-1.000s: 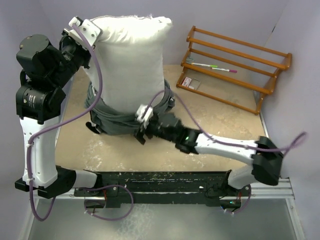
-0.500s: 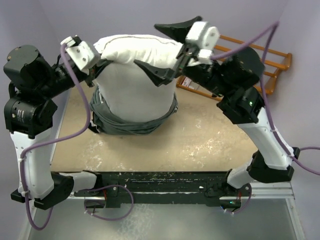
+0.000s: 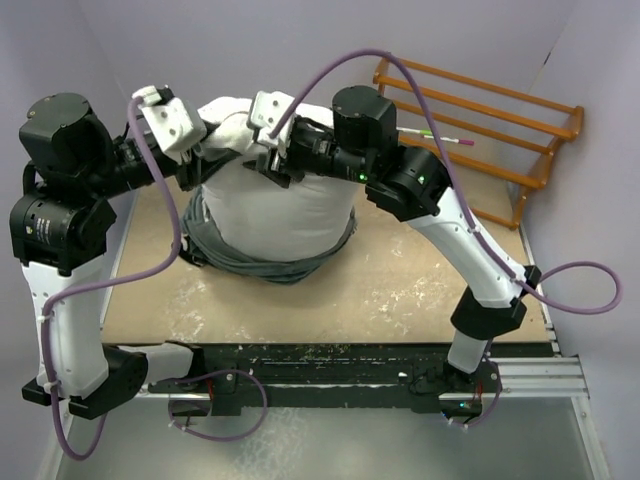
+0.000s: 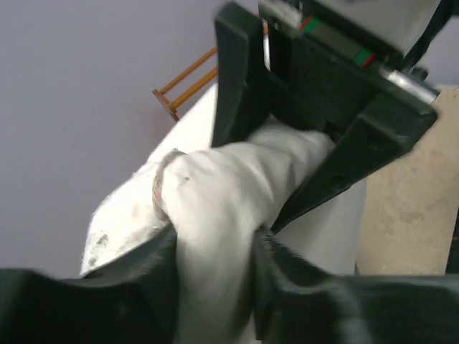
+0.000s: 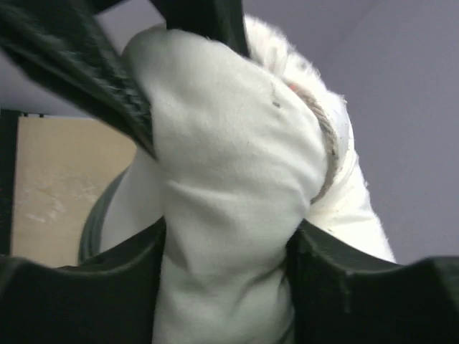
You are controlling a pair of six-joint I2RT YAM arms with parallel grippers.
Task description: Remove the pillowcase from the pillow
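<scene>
Both now pinch the pillow (image 3: pixel 275 205) at its top: left gripper (image 3: pixel 208 142), and right gripper (image 3: pixel 268 160), just up from the pillowcase (image 3: pixel 262 264) bunched low, nearly off.

Upright pillow (image 3: pixel 275 205) on table (image 3: pixel 400 290), pillowcase (image 3: pixel 240 258) around its base, rack (image 3: pixel 500 130) behind to the right

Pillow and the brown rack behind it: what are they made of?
The pillow looks like white matte cloth, stuffed soft: it bunches and creases where squeezed. The rack is probably wood: orange-brown, slightly shiny, built from straight slats.
</scene>
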